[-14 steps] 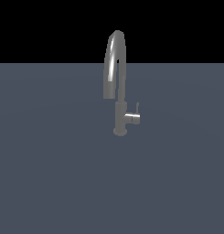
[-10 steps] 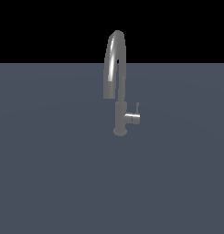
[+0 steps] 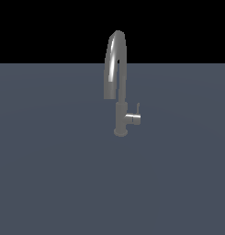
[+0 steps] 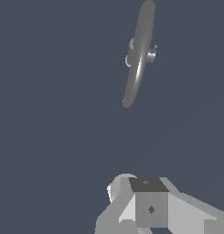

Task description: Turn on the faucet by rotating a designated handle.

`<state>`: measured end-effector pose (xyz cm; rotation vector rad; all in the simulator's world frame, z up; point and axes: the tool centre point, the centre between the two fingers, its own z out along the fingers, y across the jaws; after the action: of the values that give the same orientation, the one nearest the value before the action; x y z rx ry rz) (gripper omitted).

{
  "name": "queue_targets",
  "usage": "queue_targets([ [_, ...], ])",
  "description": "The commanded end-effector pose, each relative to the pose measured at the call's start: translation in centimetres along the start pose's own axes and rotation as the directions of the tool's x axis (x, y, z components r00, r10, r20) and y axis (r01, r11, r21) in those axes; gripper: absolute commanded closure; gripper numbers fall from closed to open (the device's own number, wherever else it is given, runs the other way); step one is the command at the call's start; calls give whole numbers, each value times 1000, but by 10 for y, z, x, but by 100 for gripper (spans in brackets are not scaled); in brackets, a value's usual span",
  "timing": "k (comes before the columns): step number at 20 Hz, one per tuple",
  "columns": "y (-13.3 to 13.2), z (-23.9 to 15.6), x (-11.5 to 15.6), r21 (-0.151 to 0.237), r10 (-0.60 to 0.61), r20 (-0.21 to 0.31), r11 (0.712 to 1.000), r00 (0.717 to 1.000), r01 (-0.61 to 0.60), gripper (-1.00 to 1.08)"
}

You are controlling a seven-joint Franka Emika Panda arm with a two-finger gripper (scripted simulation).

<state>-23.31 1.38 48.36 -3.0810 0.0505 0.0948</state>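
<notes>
Brushed grey metal: the faucet [image 3: 116, 82] stands upper centre in the exterior view, its handle [image 3: 133, 118] jutting toward the frame's right. My gripper [image 4: 150, 208] sits well apart; I cannot tell how its jaws stand. I judge the stub rigid, slick; the thin lever offers purchase.

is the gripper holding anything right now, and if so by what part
Nothing is held. In the wrist view the gripper sits well apart from the faucet and its handle; whether its fingers are open cannot be told. The exterior view shows the faucet standing untouched.
</notes>
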Motion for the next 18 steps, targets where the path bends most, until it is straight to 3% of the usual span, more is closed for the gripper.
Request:
queue_targets([
  [1,1,1,9,22,23,18,999,1000,-24,108],
  [10,7,7,59,136,140,125,978,982,-157,108],
  [18,18,20,108,237,242,247,924,938,-301,108],
])
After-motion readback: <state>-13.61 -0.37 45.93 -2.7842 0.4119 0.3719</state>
